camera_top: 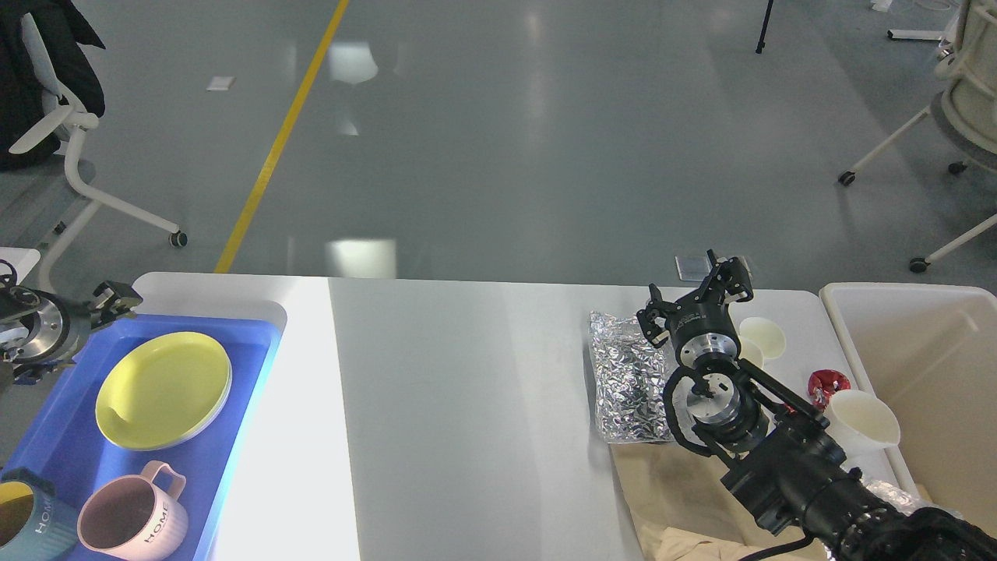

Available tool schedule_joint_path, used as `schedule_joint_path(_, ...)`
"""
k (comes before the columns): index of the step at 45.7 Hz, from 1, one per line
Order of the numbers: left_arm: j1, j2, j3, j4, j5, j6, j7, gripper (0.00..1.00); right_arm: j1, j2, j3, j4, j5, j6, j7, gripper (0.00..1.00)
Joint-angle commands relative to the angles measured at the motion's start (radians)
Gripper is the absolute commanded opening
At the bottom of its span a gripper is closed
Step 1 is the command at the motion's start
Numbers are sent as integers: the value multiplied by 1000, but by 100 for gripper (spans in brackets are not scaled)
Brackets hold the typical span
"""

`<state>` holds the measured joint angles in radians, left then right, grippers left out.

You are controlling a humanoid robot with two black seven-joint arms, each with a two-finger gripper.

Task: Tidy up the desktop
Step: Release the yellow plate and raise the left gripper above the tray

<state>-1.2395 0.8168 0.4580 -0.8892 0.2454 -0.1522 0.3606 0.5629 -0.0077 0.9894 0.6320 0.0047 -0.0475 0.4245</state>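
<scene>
The white-grey desktop (467,389) spans the view. At its left, a blue tray (241,374) holds stacked yellow plates (163,389), a pink mug (128,518) and a teal mug (23,522). My left gripper (115,301) hovers over the tray's far left corner, open and empty, clear of the plates. On the right lies a crumpled silver foil bag (627,382). My right gripper (693,298) hangs just beyond the bag's far right corner, with its fingers spread wide and nothing between them.
Two white cups (765,336) (861,421) and a small red object (827,383) sit right of my right arm. A beige bin (919,366) stands off the table's right end. Brown paper (670,483) lies at the front right. Office chairs stand on the floor beyond.
</scene>
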Motion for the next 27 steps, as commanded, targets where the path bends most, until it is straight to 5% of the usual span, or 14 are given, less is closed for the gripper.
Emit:
schedule_joint_path(1, -21, 8, -30, -4, 2, -1, -6, 96, 0, 0, 0, 0, 0, 0, -1, 100)
schedule_joint_path(9, -11, 25, -206, -13, 0, -1, -5, 96, 0, 0, 0, 0, 0, 0, 0, 100)
schedule_joint_path(19, 28, 19, -252, -16, -15, -3, -8, 96, -1, 0, 0, 0, 0, 0, 0, 100)
schedule_joint_path(27, 143, -15, -547, 64, -276, -1, -2, 96, -1, 0, 0, 0, 0, 0, 0, 100)
